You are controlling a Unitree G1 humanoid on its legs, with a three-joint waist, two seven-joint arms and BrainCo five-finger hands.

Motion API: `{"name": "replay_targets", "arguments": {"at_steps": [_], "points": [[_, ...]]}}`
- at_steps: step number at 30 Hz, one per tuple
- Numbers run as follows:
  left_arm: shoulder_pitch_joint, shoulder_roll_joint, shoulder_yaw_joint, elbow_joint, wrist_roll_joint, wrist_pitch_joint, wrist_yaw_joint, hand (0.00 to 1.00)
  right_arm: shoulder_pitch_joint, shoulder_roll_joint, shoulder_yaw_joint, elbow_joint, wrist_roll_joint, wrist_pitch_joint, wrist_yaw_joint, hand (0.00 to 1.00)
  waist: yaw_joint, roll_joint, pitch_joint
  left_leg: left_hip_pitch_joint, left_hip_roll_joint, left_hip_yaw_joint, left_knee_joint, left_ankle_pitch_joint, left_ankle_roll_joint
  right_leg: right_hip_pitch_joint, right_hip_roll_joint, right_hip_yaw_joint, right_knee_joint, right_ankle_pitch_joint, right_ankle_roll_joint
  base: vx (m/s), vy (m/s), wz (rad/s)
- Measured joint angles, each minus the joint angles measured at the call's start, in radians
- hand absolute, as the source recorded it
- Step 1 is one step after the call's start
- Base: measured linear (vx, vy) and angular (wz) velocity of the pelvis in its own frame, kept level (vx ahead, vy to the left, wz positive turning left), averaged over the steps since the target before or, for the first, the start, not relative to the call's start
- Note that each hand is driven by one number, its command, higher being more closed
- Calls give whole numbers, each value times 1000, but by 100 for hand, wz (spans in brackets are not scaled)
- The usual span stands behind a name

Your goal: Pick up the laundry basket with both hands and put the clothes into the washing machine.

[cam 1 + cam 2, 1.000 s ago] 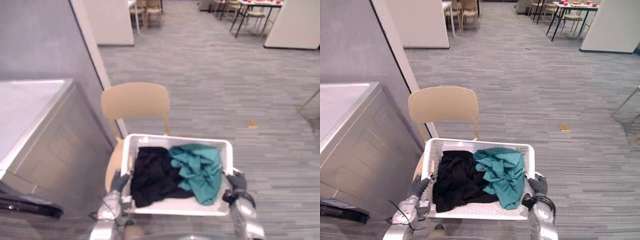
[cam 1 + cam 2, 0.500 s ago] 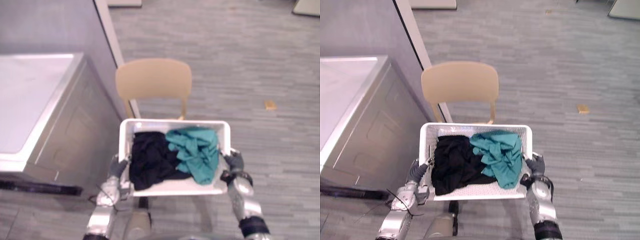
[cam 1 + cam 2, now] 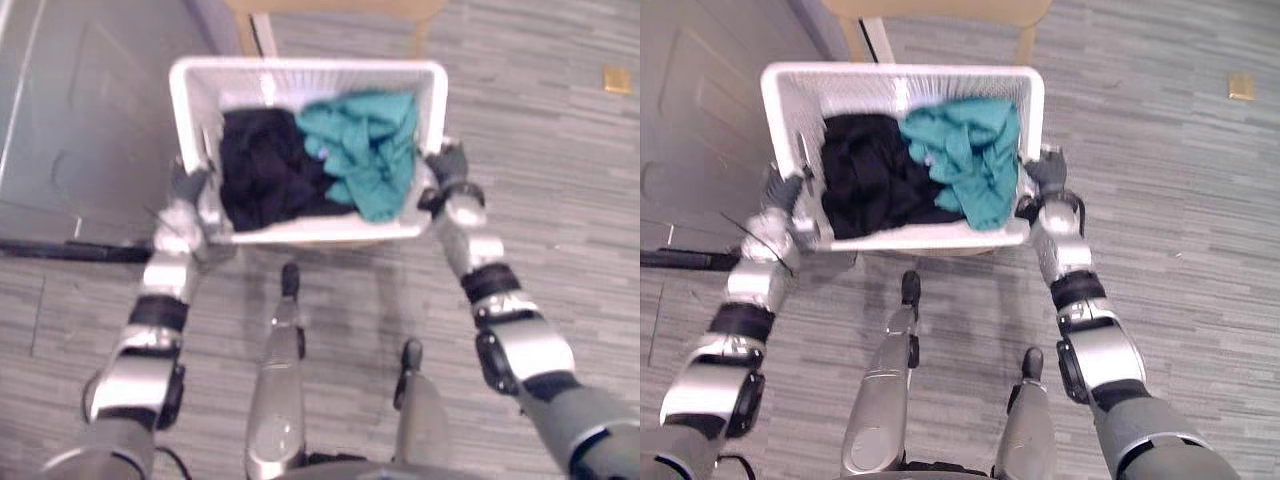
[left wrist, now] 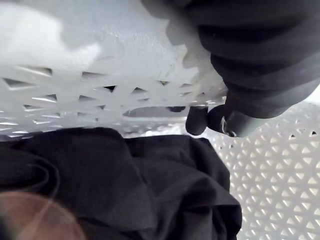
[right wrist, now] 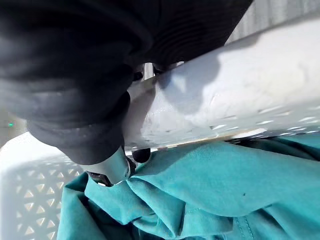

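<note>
A white perforated laundry basket (image 3: pixel 300 68) is held level over the seat of a tan chair between my two arms. A black garment (image 3: pixel 262 180) lies in its left half and a teal garment (image 3: pixel 365 150) in its right half. My left hand (image 3: pixel 188 190) grips the basket's left end. In the left wrist view its dark fingertips (image 4: pixel 200 120) curl through the handle slot above the black cloth (image 4: pixel 115 185). My right hand (image 3: pixel 1045 170) grips the right end. In the right wrist view a finger (image 5: pixel 112 170) hooks under the rim beside the teal cloth (image 5: pixel 210 190).
The grey front of the washing machine (image 3: pixel 90 110) stands at the upper left, with a dark edge (image 3: pixel 60 250) low beside it. The tan chair's back lies just beyond the basket. A small tan scrap (image 3: pixel 617 80) lies on the grey floor to the right.
The camera has tilted down, so the whole scene slid up the picture and my arms show in full. Both hands keep their hold on the basket's ends; the clothes lie as before.
</note>
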Motion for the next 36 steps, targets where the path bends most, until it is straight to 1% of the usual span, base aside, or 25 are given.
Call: {"name": "replay_targets", "arguments": {"at_steps": [1, 2, 4, 5, 7, 8, 10, 12, 17, 22, 23, 24, 25, 26, 30, 34, 35, 36], "points": [[-26, 4, 0, 13, -2, -1, 2, 100, -16, 0, 0, 0, 2, -6, -6, 100, 1, 0, 0, -10, 4, 7, 0, 3, 0, -8, 0, -4, 1, 0, 0, 0, 0, 0], [-77, 14, 0, 38, -6, -4, 2, 100, -45, -2, 0, 0, 4, -13, -17, 100, 1, -2, 2, -27, 9, 11, 0, 22, 9, -22, 3, -10, 3, 1, 0, 16, -44, -1], [-151, 26, 0, 77, -6, -4, 2, 100, -83, -9, 0, 0, 23, -18, -25, 100, 1, -16, 14, -47, 11, 13, 1, 23, 10, -41, 3, -15, 5, 2, -1, 24, -47, -5], [-202, 30, -1, 107, -5, -4, 1, 100, -108, -12, 1, 0, 30, -22, -35, 100, 1, -27, 22, -66, 17, 14, 6, 31, 20, -57, 6, -18, 4, 5, -2, 31, -49, -11], [-243, 30, -1, 132, -5, -4, 0, 100, -137, -18, 1, 5, 43, -26, -44, 100, -1, -37, 32, -91, 25, 14, 15, 34, 22, -77, 8, -25, 2, 12, -3, 34, -46, -10], [-257, 30, -1, 144, -5, -3, -1, 100, -148, -21, 1, 12, 43, -26, -44, 100, -2, -37, 38, -94, 27, 14, 19, 34, 23, -78, 9, -26, 1, 12, -3, 31, -45, -2], [-297, 21, -1, 189, 5, 12, -2, 100, -178, -23, 1, 56, 51, -24, -47, 100, -14, -39, 51, -115, 37, 11, 34, 33, 23, -83, 17, -41, 1, 12, -3, 38, -72, -1], [-329, 17, -2, 210, 34, 19, -7, 100, -196, -35, 2, 70, 69, -31, -48, 100, -13, -38, 51, -136, 48, 16, 44, 33, 23, -106, 23, -41, 7, 12, -3, 24, -70, -11], [-375, 10, 1, 241, 43, 26, -18, 100, -228, -57, 12, 91, 69, -29, -47, 100, -15, -38, 51, -154, 73, 33, 51, 29, 18, -144, 36, -38, 23, 12, -3, -22, -58, -17], [-410, 2, 3, 270, 49, 32, -23, 100, -254, -73, 22, 126, 68, -26, -38, 100, -24, -38, 51, -171, 75, 39, 61, 26, 16, -169, 34, -30, 35, 12, -4, -32, -29, -8], [-410, -1, 4, 270, 50, 32, -24, 100, -260, -76, 24, 138, 66, -25, -36, 0, -22, -38, 51, -171, 76, 39, 62, 23, 13, -171, 35, -29, 37, 12, -4, -28, -36, -2], [-410, -1, 6, 270, 50, 33, -25, 100, -263, -77, 30, 145, 66, -25, -36, 0, -22, -38, 51, -172, 76, 40, 62, 23, 13, -172, 34, -28, 38, 12, -4, -21, -32, -2], [-410, -1, 10, 271, 50, 33, -26, 0, -267, -79, 40, 153, 66, -25, -35, 0, -22, -38, 51, -173, 76, 40, 62, 23, 13, -174, 34, -27, 39, 12, -4, -25, -41, -3], [-411, -6, 32, 271, 50, 33, -30, 0, -270, -80, 44, 157, 66, -24, -30, 0, -23, -38, 51, -175, 76, 41, 62, 23, 13, -179, 34, -25, 41, 12, -4, -29, -49, -4], [-414, -11, 101, 269, 50, 33, -32, 0, -270, -84, 63, 183, 68, -5, 31, 0, -32, -38, 51, -178, 75, 42, 62, 23, 13, -185, 33, -23, 45, 11, -3, -16, -48, -2], [-416, -7, 164, 268, 51, 33, -24, 0, -269, -85, 100, 188, 72, 2, 59, 0, -44, -38, 51, -178, 74, 44, 61, 25, 15, -184, 32, -25, 45, 11, -4, -3, -43, 1], [-416, -8, 192, 268, 51, 36, -23, 0, -268, -87, 101, 188, 82, 17, 74, 0, -44, -38, 51, -178, 74, 44, 61, 26, 16, -184, 33, -25, 46, 10, -4, 0, -48, 0], [-416, -7, 202, 269, 51, 41, -23, 0, -267, -91, 101, 188, 84, 22, 78, 0, -44, -38, 51, -178, 74, 43, 61, 26, 16, -184, 33, -26, 47, 10, -4, 1, -59, 2]]}}
